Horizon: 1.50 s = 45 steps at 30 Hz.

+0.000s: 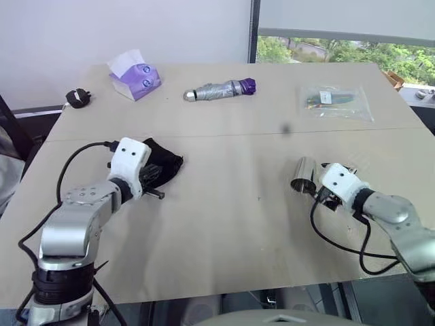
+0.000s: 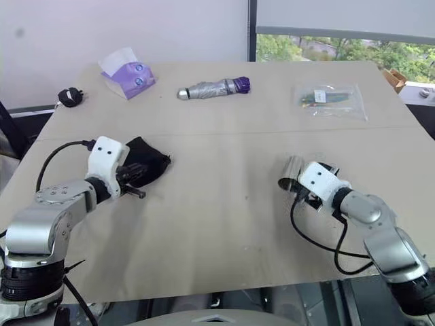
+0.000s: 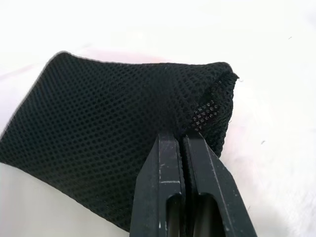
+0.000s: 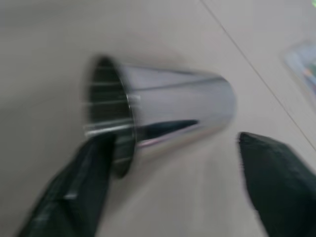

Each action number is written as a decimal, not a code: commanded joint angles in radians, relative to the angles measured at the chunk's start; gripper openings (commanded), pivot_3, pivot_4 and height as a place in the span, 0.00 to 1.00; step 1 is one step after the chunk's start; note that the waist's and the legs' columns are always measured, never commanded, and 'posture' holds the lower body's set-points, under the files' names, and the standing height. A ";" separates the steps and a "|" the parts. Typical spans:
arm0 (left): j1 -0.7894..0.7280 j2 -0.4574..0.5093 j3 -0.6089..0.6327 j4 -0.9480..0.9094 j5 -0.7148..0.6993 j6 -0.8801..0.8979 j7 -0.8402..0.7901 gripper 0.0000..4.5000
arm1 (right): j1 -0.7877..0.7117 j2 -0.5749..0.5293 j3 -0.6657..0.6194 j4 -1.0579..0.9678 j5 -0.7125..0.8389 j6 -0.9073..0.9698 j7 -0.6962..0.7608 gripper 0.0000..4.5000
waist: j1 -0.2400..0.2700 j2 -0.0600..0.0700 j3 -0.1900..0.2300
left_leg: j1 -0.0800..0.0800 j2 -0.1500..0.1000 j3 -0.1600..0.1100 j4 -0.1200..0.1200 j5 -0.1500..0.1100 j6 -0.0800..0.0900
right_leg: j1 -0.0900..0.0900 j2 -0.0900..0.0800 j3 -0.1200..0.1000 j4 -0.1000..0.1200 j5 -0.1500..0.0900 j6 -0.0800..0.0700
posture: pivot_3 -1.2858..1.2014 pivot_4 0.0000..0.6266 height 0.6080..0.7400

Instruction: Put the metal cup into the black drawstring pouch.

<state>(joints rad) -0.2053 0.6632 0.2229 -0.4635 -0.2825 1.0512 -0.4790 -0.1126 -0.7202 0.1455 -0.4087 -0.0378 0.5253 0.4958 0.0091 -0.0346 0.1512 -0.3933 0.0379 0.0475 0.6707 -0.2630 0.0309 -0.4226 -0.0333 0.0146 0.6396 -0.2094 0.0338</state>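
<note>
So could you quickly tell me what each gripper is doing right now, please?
Left gripper: shut on the black drawstring pouch.
Right gripper: open, jaws either side of the metal cup.

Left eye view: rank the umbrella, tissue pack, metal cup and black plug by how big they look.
1. Umbrella
2. Tissue pack, close to the umbrella
3. Metal cup, though it lies nearer the camera, so unsure
4. Black plug

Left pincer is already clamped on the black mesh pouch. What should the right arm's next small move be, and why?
Probably close the right pincer on the shiny steel cup. The cup lies on its side on the beige table, between the fingers, which stand apart and do not yet grip it. The left pincer is shut on the black mesh drawstring pouch.
</note>
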 commanded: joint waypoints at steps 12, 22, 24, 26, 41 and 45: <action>-0.198 -0.044 0.074 0.024 -0.233 0.327 -0.025 0.00 | -0.066 0.190 -0.147 -0.060 0.176 0.132 0.014 0.00 | -0.002 0.000 0.000 | 0.000 0.000 -0.001 0.000 0.000 0.000 | 0.000 0.000 -0.001 0.000 0.000 0.000 | 0.52 0.24 1.00; -0.380 -0.155 -0.011 0.141 -0.260 0.405 0.038 0.00 | -0.290 0.547 0.089 0.216 0.303 -0.076 0.133 0.00 | -0.025 0.000 0.000 | 0.001 0.000 -0.003 0.000 0.000 0.000 | 0.001 0.002 -0.001 0.002 0.003 0.004 | 0.52 0.24 1.00; -0.391 -0.153 -0.012 0.137 -0.267 0.417 0.038 0.00 | -0.306 0.568 0.116 0.270 0.274 -0.132 0.137 0.00 | -0.024 0.000 0.000 | 0.001 0.000 -0.003 0.000 0.000 0.000 | 0.000 0.002 -0.001 0.002 0.003 0.004 | 0.52 0.24 1.00; -0.399 -0.154 -0.003 0.135 -0.273 0.433 0.041 0.00 | -0.320 0.605 0.121 0.320 0.274 -0.168 0.129 0.00 | -0.020 0.000 0.000 | -0.001 0.000 -0.004 0.000 0.000 -0.001 | 0.000 0.001 -0.002 0.001 0.003 0.004 | 0.52 0.24 1.00; -0.354 -0.124 -0.039 0.036 -0.305 0.484 0.043 0.00 | -0.444 0.724 0.220 0.729 0.040 -0.381 0.009 0.00 | -0.028 0.000 0.001 | 0.000 0.000 -0.003 -0.001 0.001 -0.003 | -0.001 -0.001 -0.001 0.003 0.003 0.004 | 0.52 0.24 1.00; -0.339 -0.116 -0.041 -0.002 -0.322 0.500 0.040 0.00 | -0.498 0.826 0.165 0.832 0.079 -0.373 -0.031 0.00 | -0.032 0.000 0.001 | 0.000 0.001 -0.004 -0.002 0.001 -0.003 | -0.001 -0.001 -0.001 0.003 0.003 0.004 | 0.52 0.24 1.00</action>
<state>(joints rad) -0.5460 0.5408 0.1850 -0.4222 -0.5830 1.5395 -0.4313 -0.5772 0.0738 0.3343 0.4133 0.0179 0.1695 0.4860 -0.0225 -0.0343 0.1518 -0.3930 0.0396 0.0437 0.6688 -0.2615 0.0277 -0.4240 -0.0344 0.0136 0.6429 -0.2067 0.0376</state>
